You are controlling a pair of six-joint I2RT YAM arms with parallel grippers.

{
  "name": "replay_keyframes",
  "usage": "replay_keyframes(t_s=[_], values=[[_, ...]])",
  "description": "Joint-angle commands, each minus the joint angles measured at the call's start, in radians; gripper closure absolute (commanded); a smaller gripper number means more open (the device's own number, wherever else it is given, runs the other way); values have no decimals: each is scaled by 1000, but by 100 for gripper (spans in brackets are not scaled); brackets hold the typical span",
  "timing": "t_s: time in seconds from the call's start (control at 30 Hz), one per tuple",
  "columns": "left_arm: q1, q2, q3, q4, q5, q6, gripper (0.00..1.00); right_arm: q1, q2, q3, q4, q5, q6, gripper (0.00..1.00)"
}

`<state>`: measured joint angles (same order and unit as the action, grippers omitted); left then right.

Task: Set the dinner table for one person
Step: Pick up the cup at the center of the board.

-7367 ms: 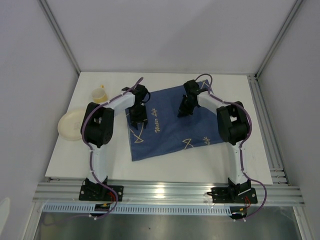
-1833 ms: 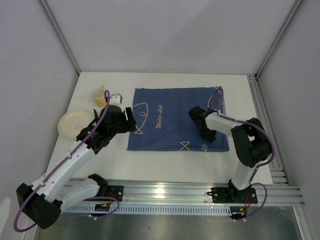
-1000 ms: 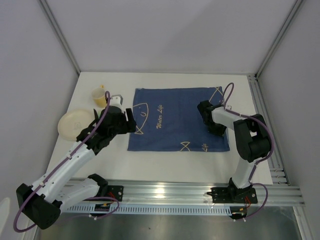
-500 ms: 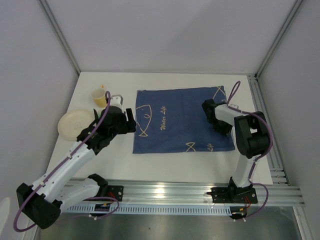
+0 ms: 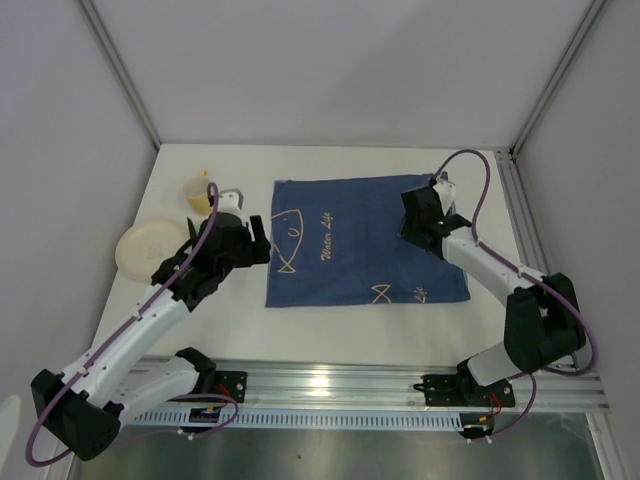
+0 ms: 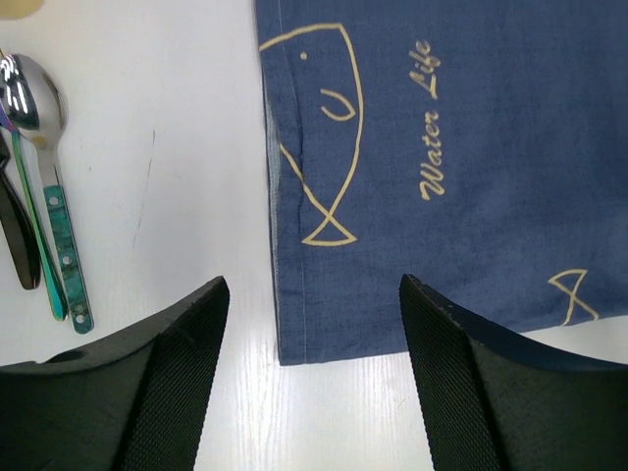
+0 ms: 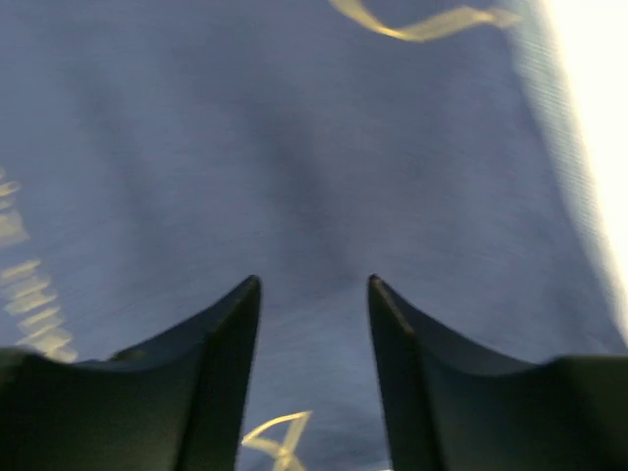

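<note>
The dinner table (image 5: 330, 330) is a white top with a dark blue cloth (image 5: 350, 245) spread flat at its middle, printed with pale fish drawings. My left gripper (image 5: 262, 243) hovers at the cloth's left edge. In the left wrist view it (image 6: 312, 285) is open over the cloth's (image 6: 442, 147) near left corner, with nothing between the fingers. My right gripper (image 5: 412, 228) hangs over the cloth's far right part. The right wrist view shows it (image 7: 314, 282) open above the blue fabric (image 7: 294, 147), holding nothing.
A yellow cup (image 5: 197, 190) stands at the far left, and a cream plate (image 5: 145, 248) lies nearer, at the left edge. Green-handled cutlery (image 6: 54, 226) lies on the white top left of the cloth. Aluminium rails (image 5: 530, 240) run along the right side.
The cloth slid slightly right under the right gripper. That gripper then rose off it and its arm's elbow swung out toward the near right. The left gripper rose and opened wider.
</note>
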<state>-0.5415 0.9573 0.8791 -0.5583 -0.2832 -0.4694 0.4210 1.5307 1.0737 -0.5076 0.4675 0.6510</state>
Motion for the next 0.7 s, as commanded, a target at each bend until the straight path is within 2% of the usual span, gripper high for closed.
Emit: replay_keyframes(t_s=[0.0, 0.07, 0.1, 0.13, 0.33, 0.37, 0.43, 0.5, 0.57, 0.6, 0.67], values=[[-8, -84, 0, 73, -56, 20, 24, 44, -159, -64, 297, -217, -149, 46], [-8, -106, -3, 110, -71, 46, 19, 55, -234, -83, 366, -260, -168, 34], [-8, -120, 0, 121, -83, 58, 7, 58, -248, -78, 372, -268, -177, 31], [-8, -121, 3, 142, -88, 70, 2, 59, -259, -69, 377, -274, -185, 30], [-8, -120, -8, 199, -177, 124, 1, 55, -291, -40, 371, -268, -217, 30], [-8, -115, -9, 205, -186, 124, 1, 52, -291, -50, 366, -267, -208, 37], [-8, -106, -17, 216, -209, 114, 1, 38, -297, -70, 373, -289, -174, 40], [-9, -107, -29, 233, -223, 107, 1, 33, -305, -96, 380, -309, -157, 34], [-8, -121, -49, 257, -244, 113, 1, 15, -317, -110, 380, -326, -126, 10], [-8, -130, -67, 299, -247, 121, 1, 3, -320, -116, 379, -337, -110, 1], [-8, -149, -94, 342, -258, 161, 1, -42, -331, -127, 376, -392, -73, 0]])
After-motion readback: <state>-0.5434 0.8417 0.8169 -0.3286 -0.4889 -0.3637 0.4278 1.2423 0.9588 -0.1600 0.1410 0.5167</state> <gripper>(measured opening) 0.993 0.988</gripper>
